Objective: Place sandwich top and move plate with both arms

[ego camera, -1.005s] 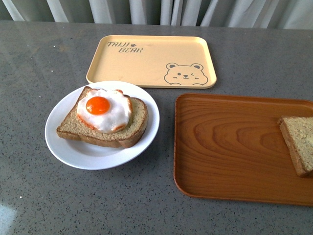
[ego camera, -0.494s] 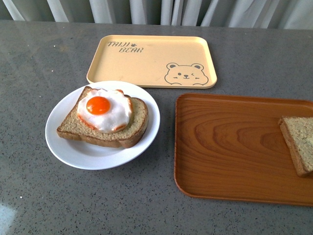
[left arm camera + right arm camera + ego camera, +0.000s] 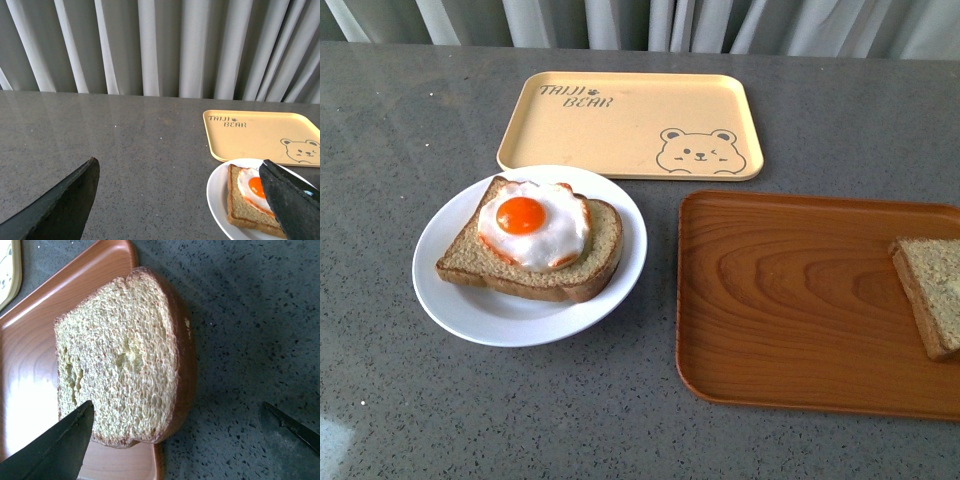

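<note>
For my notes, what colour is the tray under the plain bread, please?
Brown wood-grain tray, clearest in front view.

Plate (image 3: 470, 320) left, egg slice (image 3: 597, 250) on it — bear tray (image 3: 630, 120) behind; wooden tray (image 3: 780, 300) right, sandwich top (image 3: 935, 290) on it.

Left of plate (image 3: 470, 310) and on its near side: bare table (image 3: 400, 120), open approach. Beyond plate: bear tray (image 3: 630, 125) right against rim, no gap. Right of plate: wooden tray (image 3: 790, 300), slim strip of table between. Egg slice (image 3: 535, 245) fills plate middle, rim bare all round. Far right of plate: sandwich top (image 3: 932, 295) overhangs wooden tray's outer rim, bare table past it.
</note>
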Controlling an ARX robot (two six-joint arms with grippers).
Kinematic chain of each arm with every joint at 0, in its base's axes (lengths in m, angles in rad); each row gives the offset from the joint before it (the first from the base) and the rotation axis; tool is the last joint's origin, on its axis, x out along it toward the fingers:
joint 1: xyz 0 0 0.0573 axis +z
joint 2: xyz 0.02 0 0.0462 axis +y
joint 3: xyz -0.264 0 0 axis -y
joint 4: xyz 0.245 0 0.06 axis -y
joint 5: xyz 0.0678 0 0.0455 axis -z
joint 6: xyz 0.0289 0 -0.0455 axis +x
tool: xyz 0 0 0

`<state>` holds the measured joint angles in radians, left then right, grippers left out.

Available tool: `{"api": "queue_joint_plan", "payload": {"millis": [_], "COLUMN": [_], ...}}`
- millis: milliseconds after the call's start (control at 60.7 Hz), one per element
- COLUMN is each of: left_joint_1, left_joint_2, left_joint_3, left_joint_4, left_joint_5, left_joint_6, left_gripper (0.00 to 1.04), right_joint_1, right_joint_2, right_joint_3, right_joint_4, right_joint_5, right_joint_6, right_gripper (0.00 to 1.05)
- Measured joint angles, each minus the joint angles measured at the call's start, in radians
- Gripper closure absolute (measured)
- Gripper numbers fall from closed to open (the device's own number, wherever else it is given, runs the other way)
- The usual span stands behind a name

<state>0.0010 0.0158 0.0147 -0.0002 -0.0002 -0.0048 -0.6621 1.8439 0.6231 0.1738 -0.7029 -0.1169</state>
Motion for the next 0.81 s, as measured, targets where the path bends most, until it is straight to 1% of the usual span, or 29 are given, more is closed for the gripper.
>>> {"api": "queue_joint_plan", "payload": {"millis": [181, 214, 247, 560, 577, 626, 643, 725, 742, 807], "left_joint_1": [0.000, 0.000, 0.000, 0.000, 0.000, 0.000, 0.000, 0.000, 0.000, 0.000], "left_joint_2": [0.000, 0.000, 0.000, 0.000, 0.000, 0.000, 0.000, 0.000, 0.000, 0.000], "left_joint_3": [0.000, 0.000, 0.000, 0.000, 0.000, 0.000, 0.000, 0.000, 0.000, 0.000], "left_joint_4": [0.000, 0.000, 0.000, 0.000, 0.000, 0.000, 0.000, 0.000, 0.000, 0.000], "left_joint_5": [0.000, 0.000, 0.000, 0.000, 0.000, 0.000, 0.000, 0.000, 0.000, 0.000], "left_joint_6": [0.000, 0.000, 0.000, 0.000, 0.000, 0.000, 0.000, 0.000, 0.000, 0.000], "left_gripper": [0.09, 0.09, 0.09, 0.09, 0.09, 0.09, 0.09, 0.09, 0.09, 0.09], "right_joint_1": [0.020, 0.022, 0.024, 0.026, 0.026, 0.024, 0.023, 0.014, 0.013, 0.007], "right_joint_2": [0.025, 0.027, 0.027, 0.027, 0.027, 0.024, 0.019, -0.005, -0.010, -0.034], "right_joint_3": [0.000, 0.000, 0.000, 0.006, 0.007, 0.008, 0.008, 0.010, 0.010, 0.011], "right_joint_4": [0.040, 0.042, 0.043, 0.028, 0.024, 0.014, 0.008, -0.014, -0.019, -0.037], "right_joint_5": [0.007, 0.007, 0.008, 0.006, 0.004, 0.000, -0.002, -0.023, -0.027, -0.045], "right_joint_6": [0.044, 0.050, 0.054, 0.072, 0.073, 0.076, 0.077, 0.089, 0.092, 0.105], "right_gripper": [0.09, 0.11, 0.15, 0.63, 0.69, 0.79, 0.84, 1.00, 1.02, 1.03]}}
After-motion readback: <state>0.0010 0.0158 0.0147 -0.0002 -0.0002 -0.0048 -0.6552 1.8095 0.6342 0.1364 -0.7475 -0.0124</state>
